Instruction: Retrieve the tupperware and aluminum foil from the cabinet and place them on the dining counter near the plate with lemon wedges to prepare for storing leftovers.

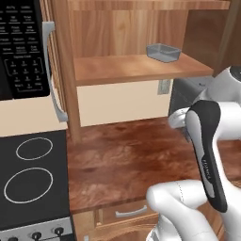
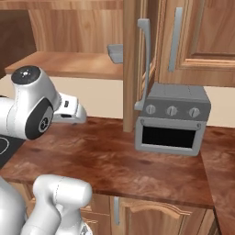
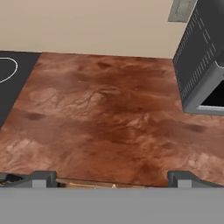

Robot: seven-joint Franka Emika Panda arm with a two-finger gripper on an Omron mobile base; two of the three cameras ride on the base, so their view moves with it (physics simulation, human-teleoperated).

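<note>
End effector (image 3: 112, 177) fully spread, fingertips (image 3: 41, 178) far apart, nothing between them and touching nothing; we see it poised above the reddish-brown desk (image 3: 109, 122), between the stovetop (image 3: 8, 83) and the grey toaster oven (image 3: 203, 70). We note the tupperware (image 1: 163, 52) on the open cabinet (image 1: 136, 68) shelf, toward its right end.

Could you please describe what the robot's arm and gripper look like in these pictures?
The arm is glossy white, built of rounded, tube-like links with dark grey to black joint sections; one dark band carries small pale lettering, too small to read. In the right base view a round dark joint cap sits on the white shell. The gripper shows two small, blocky dark grey finger tips. No cables are visible.
</note>
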